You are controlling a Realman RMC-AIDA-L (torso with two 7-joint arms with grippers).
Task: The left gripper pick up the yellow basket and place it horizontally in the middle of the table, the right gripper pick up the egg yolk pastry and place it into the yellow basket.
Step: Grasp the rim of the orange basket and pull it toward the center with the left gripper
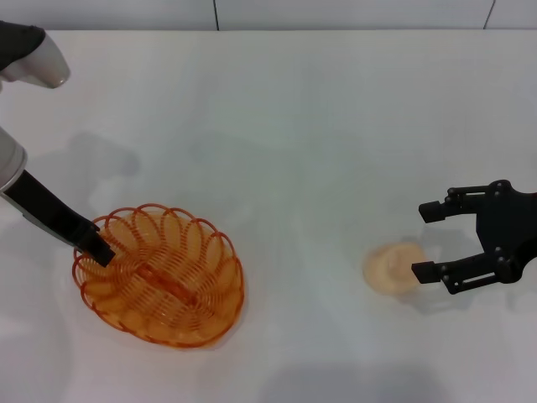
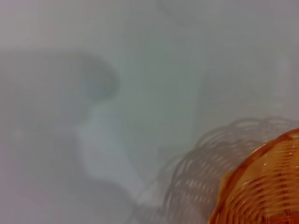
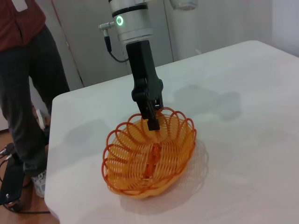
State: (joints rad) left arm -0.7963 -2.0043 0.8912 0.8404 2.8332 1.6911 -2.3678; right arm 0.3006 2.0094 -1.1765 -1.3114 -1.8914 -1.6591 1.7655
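Note:
The yellow basket (image 1: 159,281) is at the front left of the table, tilted with its long axis running diagonally. My left gripper (image 1: 101,249) is closing on its far-left rim. In the right wrist view, the left gripper (image 3: 152,120) is closing on the scalloped rim of the basket (image 3: 149,161). The basket's edge also shows in the left wrist view (image 2: 266,186), with its shadow cast beside it on the table. The egg yolk pastry (image 1: 391,267) lies on the table at the front right. My right gripper (image 1: 425,241) is open and empty just to the right of the pastry, with its lower fingertip close to it.
The white table (image 1: 294,126) stretches between the basket and the pastry. In the right wrist view, a person (image 3: 23,70) in a red top stands to the left of the table, with cables on the floor (image 3: 9,186).

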